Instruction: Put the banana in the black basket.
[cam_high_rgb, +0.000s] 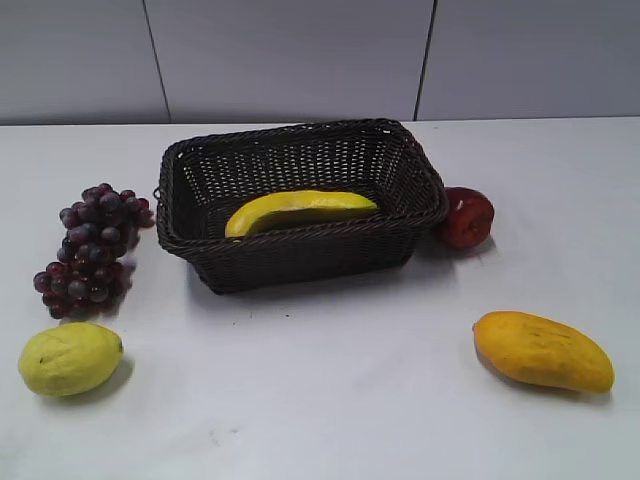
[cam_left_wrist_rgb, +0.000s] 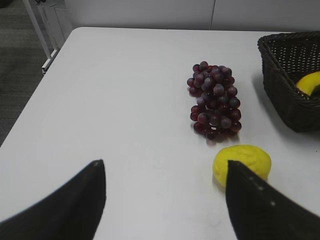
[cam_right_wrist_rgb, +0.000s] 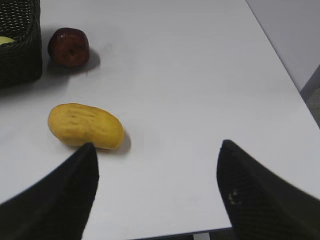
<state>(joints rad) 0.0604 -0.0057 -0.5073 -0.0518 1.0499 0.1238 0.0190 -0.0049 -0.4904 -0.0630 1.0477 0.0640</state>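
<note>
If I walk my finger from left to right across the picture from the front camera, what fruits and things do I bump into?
Lemon → grapes → black basket with the banana inside it → red apple → mango.

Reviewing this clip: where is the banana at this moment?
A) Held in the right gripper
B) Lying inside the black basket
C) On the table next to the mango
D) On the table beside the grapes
B. The banana lies inside the black basket, its length showing above the front rim, while the left gripper and right gripper are both open and empty.
</note>
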